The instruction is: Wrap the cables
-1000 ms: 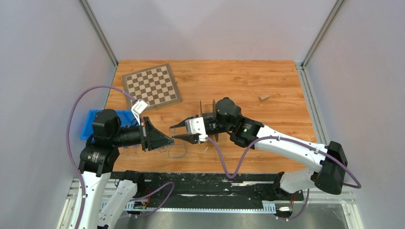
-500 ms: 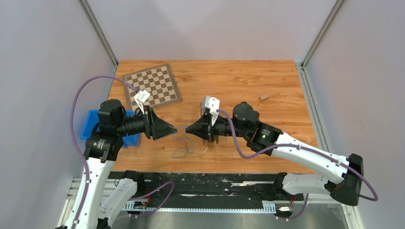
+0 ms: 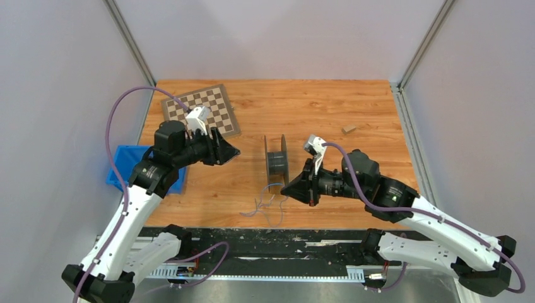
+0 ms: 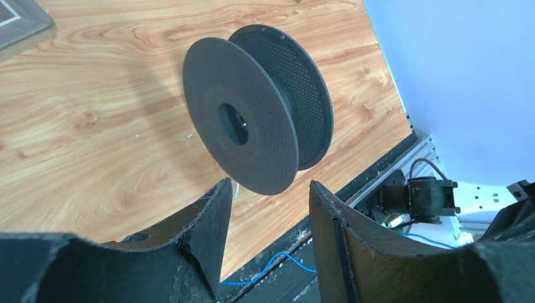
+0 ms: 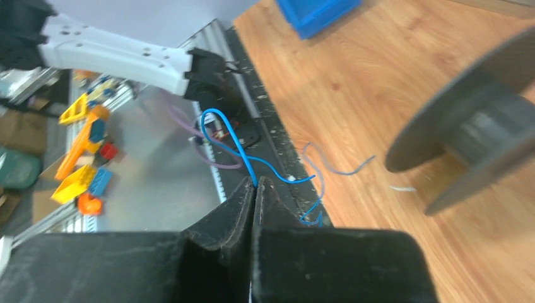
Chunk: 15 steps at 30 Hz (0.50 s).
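Observation:
The thin blue cable [image 3: 265, 206] lies in loose loops on the wooden table near its front edge, just below the dark two-disc spool [image 3: 276, 159]. My right gripper [image 3: 284, 191] is shut on it; in the right wrist view the cable [image 5: 228, 137] rises in a loop out of the closed tips of that gripper [image 5: 255, 184], with the spool [image 5: 476, 123] to the right. My left gripper [image 3: 235, 152] hangs open left of the spool, holding nothing. In the left wrist view the spool [image 4: 252, 113] stands on edge beyond the open gripper [image 4: 268, 189], and a strand of cable [image 4: 277, 262] shows between the fingers.
A chessboard [image 3: 200, 113] lies at the back left and a blue bin [image 3: 146, 169] at the left edge under the left arm. A small wooden block [image 3: 348, 129] sits at the back right. A black metal rail [image 3: 303, 243] runs along the near edge.
The left gripper opened, let go of the cable and moved down and toward the back. The right gripper shut on the cable and swung right toward the near edge, uncovering the spool.

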### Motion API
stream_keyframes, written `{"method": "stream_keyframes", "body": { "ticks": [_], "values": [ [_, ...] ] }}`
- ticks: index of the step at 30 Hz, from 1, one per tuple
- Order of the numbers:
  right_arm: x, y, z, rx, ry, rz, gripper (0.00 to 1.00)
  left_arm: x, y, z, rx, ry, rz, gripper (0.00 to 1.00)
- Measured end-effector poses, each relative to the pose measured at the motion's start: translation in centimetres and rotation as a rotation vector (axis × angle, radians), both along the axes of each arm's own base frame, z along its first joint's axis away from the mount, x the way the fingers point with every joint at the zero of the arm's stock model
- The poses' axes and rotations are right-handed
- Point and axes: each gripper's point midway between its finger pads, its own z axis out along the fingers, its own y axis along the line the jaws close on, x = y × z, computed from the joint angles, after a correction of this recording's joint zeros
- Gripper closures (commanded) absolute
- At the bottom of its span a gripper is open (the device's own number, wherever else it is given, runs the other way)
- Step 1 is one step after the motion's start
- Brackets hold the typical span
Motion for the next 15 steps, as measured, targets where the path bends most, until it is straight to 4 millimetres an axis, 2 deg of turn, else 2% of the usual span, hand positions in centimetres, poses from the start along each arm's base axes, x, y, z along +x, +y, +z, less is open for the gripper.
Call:
{"method": "stream_keyframes", "body": {
  "ticks": [4,9,13,15],
  "values": [
    [2.3,-2.2,-0.8,-0.055,-0.019,-0.181,1.00,0.3,-1.8,-0.5,0.007,-0.034,-0.022,0.43],
    [5.8,-4.4,-2.7,-0.163,-0.042,-0.397,1.00,0.2,-3.5,-2.4,0.034,-0.032,-0.054,0.44],
    [7.2,-5.5,-3.5,-0.213,-0.048,-0.495,1.00,0.6,-4.8,-3.7,0.071,-0.017,-0.062,0.45],
    [7.6,-5.7,-3.2,-0.210,-0.045,-0.527,1.00,0.1,-5.8,-4.0,0.076,-0.033,-0.088,0.45]
  ]
}}
